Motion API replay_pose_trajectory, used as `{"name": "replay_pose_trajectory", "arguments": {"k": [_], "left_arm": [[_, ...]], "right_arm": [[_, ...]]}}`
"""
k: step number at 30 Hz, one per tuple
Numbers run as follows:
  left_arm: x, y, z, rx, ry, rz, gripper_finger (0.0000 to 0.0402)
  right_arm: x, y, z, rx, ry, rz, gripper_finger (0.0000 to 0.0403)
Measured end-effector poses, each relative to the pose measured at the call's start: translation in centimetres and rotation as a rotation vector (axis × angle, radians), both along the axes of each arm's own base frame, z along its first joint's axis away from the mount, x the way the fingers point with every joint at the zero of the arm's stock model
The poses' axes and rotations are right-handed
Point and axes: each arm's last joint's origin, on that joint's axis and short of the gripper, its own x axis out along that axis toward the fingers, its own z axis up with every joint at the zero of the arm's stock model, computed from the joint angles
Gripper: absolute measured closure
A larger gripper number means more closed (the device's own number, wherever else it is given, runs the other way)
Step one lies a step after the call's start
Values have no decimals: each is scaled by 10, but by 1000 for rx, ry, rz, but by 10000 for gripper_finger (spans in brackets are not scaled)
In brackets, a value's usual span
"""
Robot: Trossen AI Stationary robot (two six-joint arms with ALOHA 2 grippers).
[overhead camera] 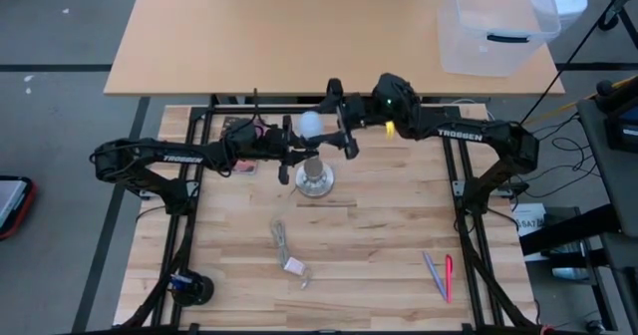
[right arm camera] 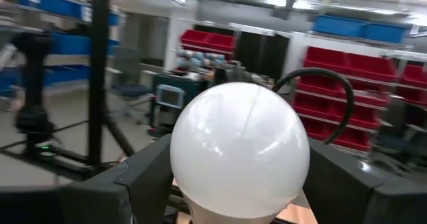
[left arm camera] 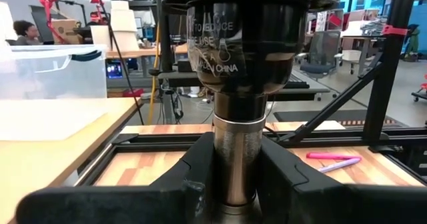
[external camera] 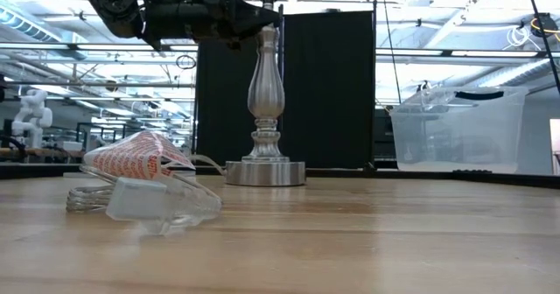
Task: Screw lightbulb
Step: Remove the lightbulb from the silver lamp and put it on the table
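The silver stand (overhead camera: pixel 315 180) rests on its round base at mid-table, with its black socket (left arm camera: pixel 243 44) on top of the post. My left gripper (overhead camera: pixel 296 164) reaches in level from the table's left and is shut on the post. The white lightbulb (overhead camera: pixel 311 126) is held in the air at the stand's top, with my right gripper (overhead camera: pixel 329 124) shut on it from the right. In the low view the stand (external camera: pixel 265 93) shows, but the lightbulb is above the picture. My left gripper pinches the stand's silver post (left arm camera: pixel 237 161) just below the black socket, one finger (left arm camera: pixel 197 174) on each side. The fingers come in level from the table's left, across the upright post. The stand's base stays on the table. My right gripper pinches the lightbulb's round globe (right arm camera: pixel 240 151) between its two fingers (right arm camera: pixel 143 181). It comes about level from the table's right. The lightbulb is at the stand's socket; its screw base is hidden below the globe.
A clear bag with a coiled cord (overhead camera: pixel 289 250) lies near the table's front middle, and it shows again in the low view (external camera: pixel 140 189). Pens (overhead camera: pixel 439 275) lie at the near right. A clear plastic bin (overhead camera: pixel 498 26) stands on the far desk.
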Motion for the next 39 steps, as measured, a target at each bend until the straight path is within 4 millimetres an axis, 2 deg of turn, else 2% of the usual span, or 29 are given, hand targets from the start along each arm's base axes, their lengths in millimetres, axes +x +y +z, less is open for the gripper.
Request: {"name": "replay_pose_trajectory", "arguments": {"k": [4,10,15,27,33,39], "left_arm": [[0,0,0,-9,3,7,326],[1,0,0,-15,1,3,326],[0,-1,1,-23,-4,-12,326],[6,-9,9,-37,-11,-88,326],[16,-11,2,-36,-50,-75,326],[36,-9,-9,-58,-61,-88,326]], "right_arm": [[-5,-12,0,9,9,43,127],[-9,-18,0,0,5,93,127],[-9,-17,1,-4,-14,103,126],[-3,0,3,4,-34,107,126],[-3,0,4,38,-25,109,126],[-4,-1,4,73,-5,122,126]]}}
